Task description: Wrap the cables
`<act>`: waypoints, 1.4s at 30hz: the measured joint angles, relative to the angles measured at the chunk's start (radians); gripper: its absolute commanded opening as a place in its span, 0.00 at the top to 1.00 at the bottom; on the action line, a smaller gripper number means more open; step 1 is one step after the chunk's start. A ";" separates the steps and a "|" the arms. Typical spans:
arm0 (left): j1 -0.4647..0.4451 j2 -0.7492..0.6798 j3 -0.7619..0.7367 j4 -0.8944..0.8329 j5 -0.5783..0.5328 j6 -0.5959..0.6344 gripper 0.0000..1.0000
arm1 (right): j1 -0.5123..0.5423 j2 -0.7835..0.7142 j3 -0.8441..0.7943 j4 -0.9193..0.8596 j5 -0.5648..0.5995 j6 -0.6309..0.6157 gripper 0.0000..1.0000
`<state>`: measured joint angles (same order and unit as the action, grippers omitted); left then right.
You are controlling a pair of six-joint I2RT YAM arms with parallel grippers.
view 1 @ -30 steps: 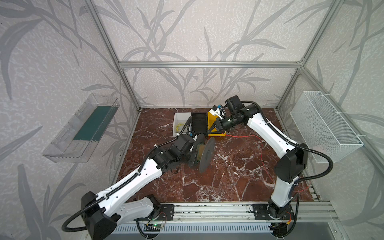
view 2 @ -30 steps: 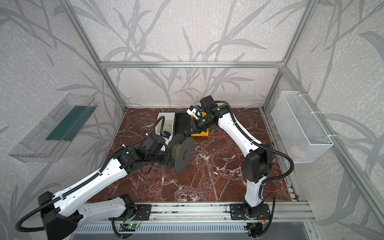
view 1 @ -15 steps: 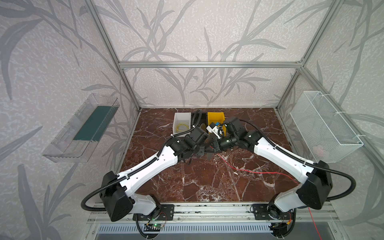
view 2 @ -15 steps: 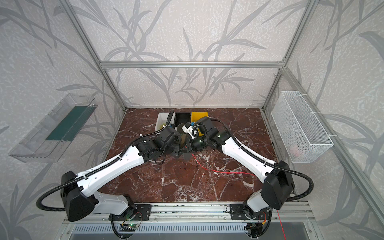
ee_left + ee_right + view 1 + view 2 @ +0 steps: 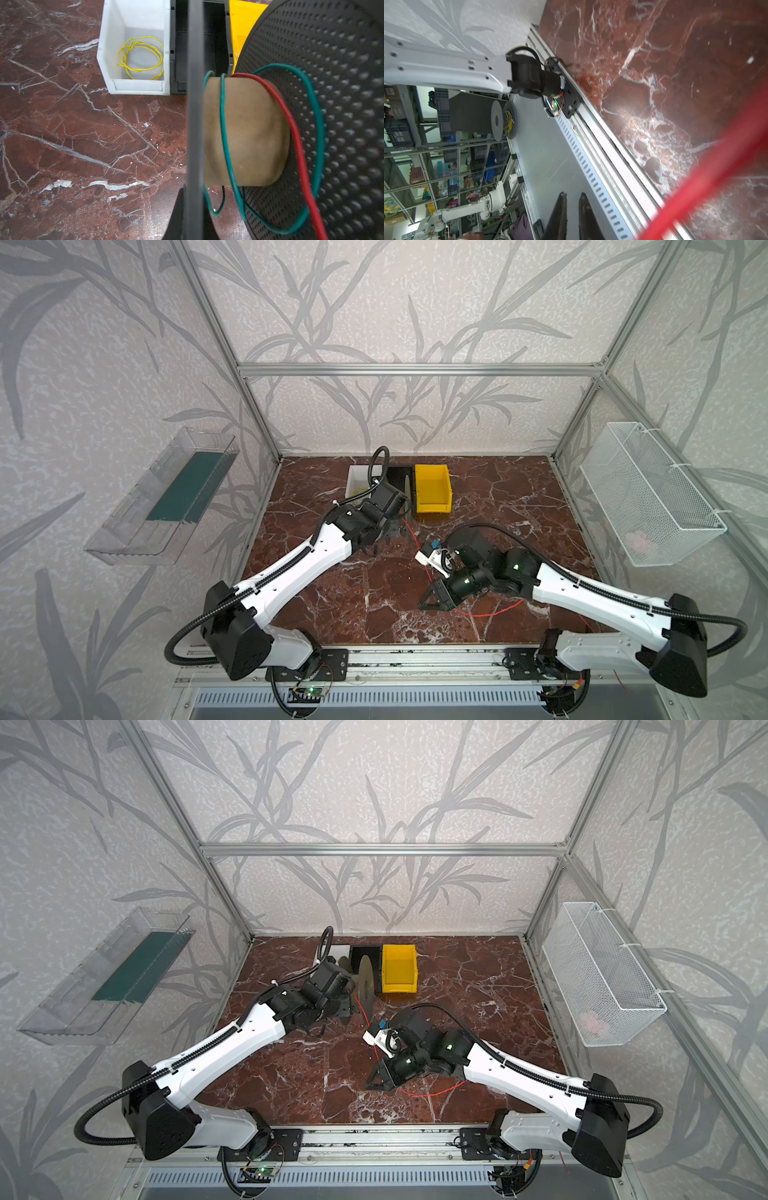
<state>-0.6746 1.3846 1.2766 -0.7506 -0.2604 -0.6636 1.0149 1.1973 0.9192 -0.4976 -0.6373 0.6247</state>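
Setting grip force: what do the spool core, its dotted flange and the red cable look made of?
On the spool the core is matte tan, faintly fibrous: likely cardboard. Its flange is dark grey with even rows of dimples or holes, dull sheen: probably moulded plastic. The red cable has a smooth, uniform sheath: likely plastic insulation.

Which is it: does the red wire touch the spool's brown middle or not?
Touching. The left wrist view shows the red cable draped tight over the top of the brown core of the spool, with no gap there.
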 measured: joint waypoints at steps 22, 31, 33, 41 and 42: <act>0.596 -0.346 -0.165 0.109 0.903 -0.071 1.00 | 0.082 0.100 -0.289 0.165 0.161 -0.005 1.00; 0.780 -0.472 -0.225 0.079 1.119 -0.064 1.00 | -0.192 0.104 -0.241 0.051 0.110 -0.141 1.00; 0.794 -0.501 -0.242 0.094 1.153 -0.061 1.00 | -0.291 0.110 -0.196 -0.005 0.086 -0.183 1.00; 0.739 -0.640 -0.304 0.117 1.221 0.055 1.00 | -0.566 0.319 0.111 -0.183 0.054 -0.327 1.00; 0.699 -0.644 -0.306 0.100 1.201 0.087 1.00 | -0.582 0.356 0.164 -0.206 0.064 -0.340 1.00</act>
<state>0.0242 0.7410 0.9707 -0.6510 0.9401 -0.5762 0.4332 1.5528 1.0832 -0.7040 -0.5735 0.2844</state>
